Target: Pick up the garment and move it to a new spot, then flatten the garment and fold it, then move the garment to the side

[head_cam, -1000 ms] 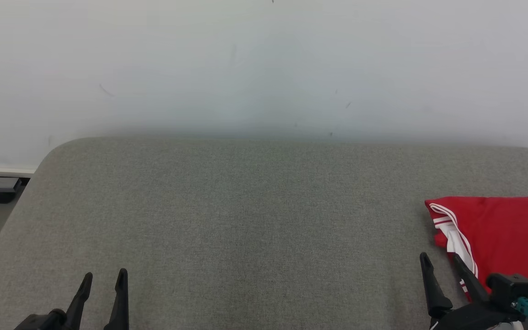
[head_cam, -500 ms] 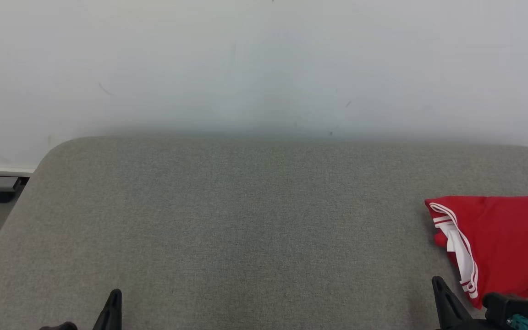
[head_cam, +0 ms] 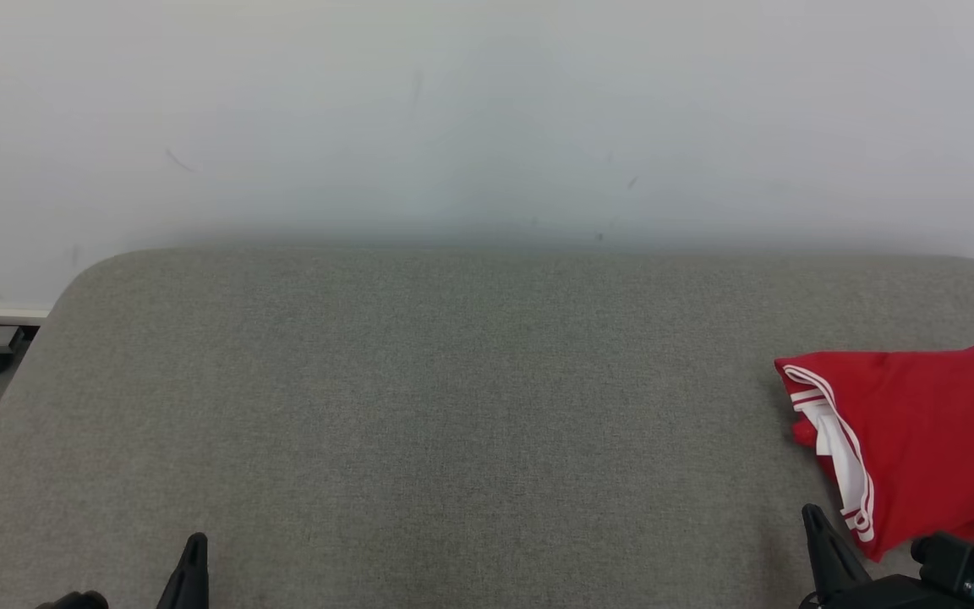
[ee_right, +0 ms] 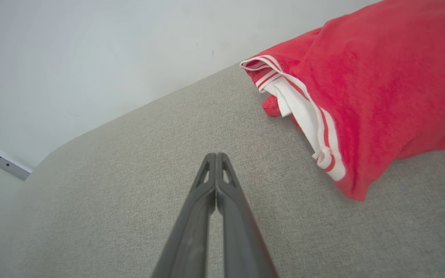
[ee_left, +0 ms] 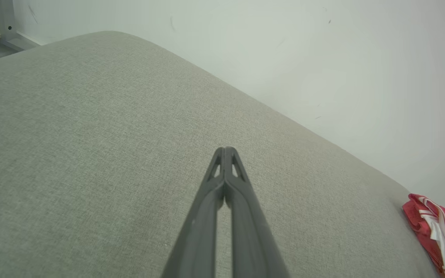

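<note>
Both pincers have drawn back toward the robot and closed since a second ago. The left pincer and the right pincer each have their fingers pressed together, holding nothing. A pale wall rises beyond both tips, and a grey padded top spreads beneath them. The red garment, folded with its white striped trim showing, lies on that top just ahead and to the right of the right pincer, not touching it, and well off to the right of the left one.
</note>
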### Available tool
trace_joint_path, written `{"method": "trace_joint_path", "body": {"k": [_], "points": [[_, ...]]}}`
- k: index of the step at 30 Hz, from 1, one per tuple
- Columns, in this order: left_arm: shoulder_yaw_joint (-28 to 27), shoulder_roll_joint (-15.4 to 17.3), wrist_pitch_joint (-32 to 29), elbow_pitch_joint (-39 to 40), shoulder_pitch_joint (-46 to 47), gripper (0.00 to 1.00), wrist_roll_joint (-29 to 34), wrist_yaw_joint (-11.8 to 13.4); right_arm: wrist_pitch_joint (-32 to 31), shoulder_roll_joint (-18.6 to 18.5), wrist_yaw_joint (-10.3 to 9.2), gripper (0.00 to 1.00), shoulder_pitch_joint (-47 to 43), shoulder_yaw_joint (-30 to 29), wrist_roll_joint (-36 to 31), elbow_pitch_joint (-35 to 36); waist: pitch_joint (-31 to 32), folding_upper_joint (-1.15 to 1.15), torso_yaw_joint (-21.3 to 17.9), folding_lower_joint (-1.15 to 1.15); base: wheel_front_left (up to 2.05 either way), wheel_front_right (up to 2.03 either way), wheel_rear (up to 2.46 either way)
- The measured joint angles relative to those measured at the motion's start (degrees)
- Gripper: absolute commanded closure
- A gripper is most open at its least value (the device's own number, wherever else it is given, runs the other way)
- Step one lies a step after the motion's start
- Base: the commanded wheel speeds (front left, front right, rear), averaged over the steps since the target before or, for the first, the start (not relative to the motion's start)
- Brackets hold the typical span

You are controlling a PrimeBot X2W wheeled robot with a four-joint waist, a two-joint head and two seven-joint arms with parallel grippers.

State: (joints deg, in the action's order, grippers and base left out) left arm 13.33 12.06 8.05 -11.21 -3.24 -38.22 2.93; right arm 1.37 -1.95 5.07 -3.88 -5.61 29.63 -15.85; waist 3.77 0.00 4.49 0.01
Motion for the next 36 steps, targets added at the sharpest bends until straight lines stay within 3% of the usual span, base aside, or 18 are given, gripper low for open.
{"method": "trace_joint_path", "body": {"k": [36], "points": [[-8.44, -4.47, -6.6, -2.59, 3.48, 1.0, -24.13, -4.35, -3.85, -0.03, 0.81, 1.0, 3.65, -1.01, 28.11, -0.56, -1.74, 0.0, -2.05, 0.0, 0.0, 0.0, 0.0]]}}
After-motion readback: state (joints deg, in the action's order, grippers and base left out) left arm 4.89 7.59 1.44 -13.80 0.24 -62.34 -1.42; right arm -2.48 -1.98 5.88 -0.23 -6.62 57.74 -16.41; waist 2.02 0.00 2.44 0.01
